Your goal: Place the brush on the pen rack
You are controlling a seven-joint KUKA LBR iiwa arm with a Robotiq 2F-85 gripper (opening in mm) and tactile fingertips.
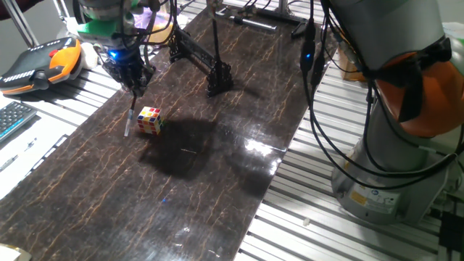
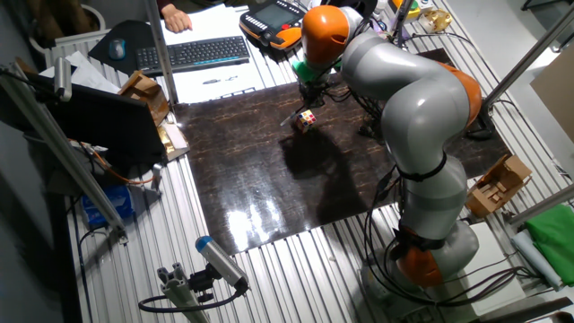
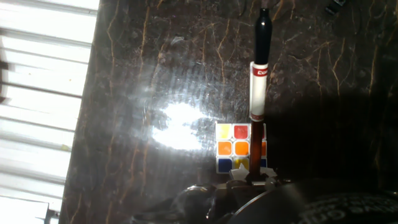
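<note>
My gripper [image 1: 134, 83] is shut on the upper end of the brush [image 1: 129, 116]. The brush hangs nearly upright, its lower tip close to the dark table just left of the multicoloured cube [image 1: 150, 120]. In the hand view the brush [image 3: 257, 87] runs away from my fingers [image 3: 252, 179]: brown handle, white label, dark pointed tip, crossing in front of the cube [image 3: 231, 148]. The pen rack [image 1: 206, 61] stands behind and to the right, a slanted black bar ending in a chunky block. The other fixed view shows the gripper [image 2: 309, 97] above the cube [image 2: 307, 119].
An orange teach pendant [image 1: 43, 61] and a keyboard [image 1: 11, 119] lie left of the dark tabletop [image 1: 203, 188]. A black tube-leg frame [image 1: 261, 18] stands at the back. The robot base [image 1: 391, 159] and its cables are on the right.
</note>
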